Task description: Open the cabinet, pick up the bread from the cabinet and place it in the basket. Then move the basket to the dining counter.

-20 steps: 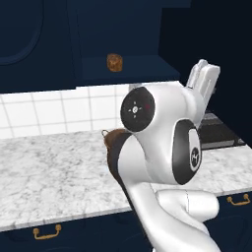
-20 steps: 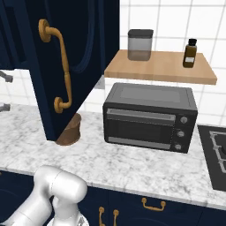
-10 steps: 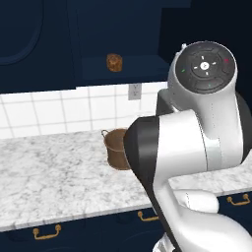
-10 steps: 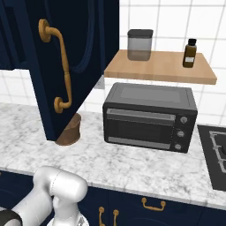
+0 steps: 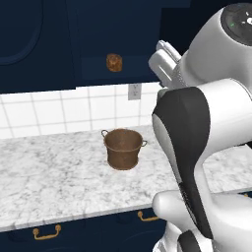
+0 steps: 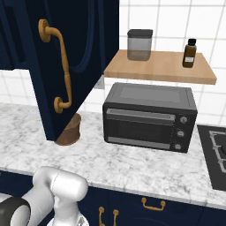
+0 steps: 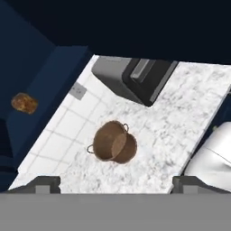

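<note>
The cabinet (image 5: 93, 34) stands open, its door (image 6: 88, 48) with the long brass handle (image 6: 59, 66) swung out toward me. The bread (image 5: 114, 62), a small golden-brown bun, lies on the cabinet's shelf and appears in the hand view as the bread (image 7: 25, 103). Below it on the marble worktop stands the brown basket (image 5: 123, 147), upright and empty; the open door half hides the basket (image 6: 69, 131). My gripper (image 7: 116, 184) hangs high above the basket (image 7: 113, 142), fingers wide apart, open and holding nothing. The dining counter is out of view.
A black toaster oven (image 6: 150, 114) stands right of the basket under a wooden shelf (image 6: 161, 66) with a jar (image 6: 139, 44) and a bottle (image 6: 190, 53). A stove (image 6: 216, 154) lies at the far right. My arm's bulky elbow (image 5: 206, 123) rises right of the basket.
My arm has swung up and to the right in the left base view, uncovering the basket it hid before. Bread, basket and door have not moved. The gripper stays open.
</note>
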### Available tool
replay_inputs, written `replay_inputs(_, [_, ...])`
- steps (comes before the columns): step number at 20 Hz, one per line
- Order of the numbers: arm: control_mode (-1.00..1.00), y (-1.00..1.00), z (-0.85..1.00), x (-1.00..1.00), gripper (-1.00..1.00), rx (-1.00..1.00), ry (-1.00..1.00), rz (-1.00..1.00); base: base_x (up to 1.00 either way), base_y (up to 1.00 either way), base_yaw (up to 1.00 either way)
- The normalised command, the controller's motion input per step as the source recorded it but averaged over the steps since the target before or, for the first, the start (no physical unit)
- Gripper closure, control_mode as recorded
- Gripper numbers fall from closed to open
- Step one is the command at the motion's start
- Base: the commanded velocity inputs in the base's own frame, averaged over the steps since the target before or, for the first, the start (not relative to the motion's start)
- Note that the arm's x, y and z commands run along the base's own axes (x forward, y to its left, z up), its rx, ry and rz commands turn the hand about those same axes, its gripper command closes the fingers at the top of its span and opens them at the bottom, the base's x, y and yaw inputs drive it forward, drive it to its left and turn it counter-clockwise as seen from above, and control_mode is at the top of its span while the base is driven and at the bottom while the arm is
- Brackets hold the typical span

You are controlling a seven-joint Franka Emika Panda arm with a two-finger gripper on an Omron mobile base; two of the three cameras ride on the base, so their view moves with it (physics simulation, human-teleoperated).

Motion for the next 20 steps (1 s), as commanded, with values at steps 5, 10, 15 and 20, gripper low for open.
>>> replay_inputs(5, [-1.00,0.00,-0.09,0.26,-1.00,-0.45,0.00,0.43,0.00,0.00,0.00])
replay_inputs(10, [-1.00,-0.09,0.03,0.52,-1.00,-0.27,-0.02,0.33,0.00,0.00,0.00])
replay_inputs(15, [-1.00,0.00,0.09,0.65,-1.00,-0.09,-0.03,0.18,0.00,0.00,0.00])
replay_inputs(20, [-1.00,-0.02,0.00,0.50,-1.00,0.00,-0.14,0.07,0.00,0.00,0.00])
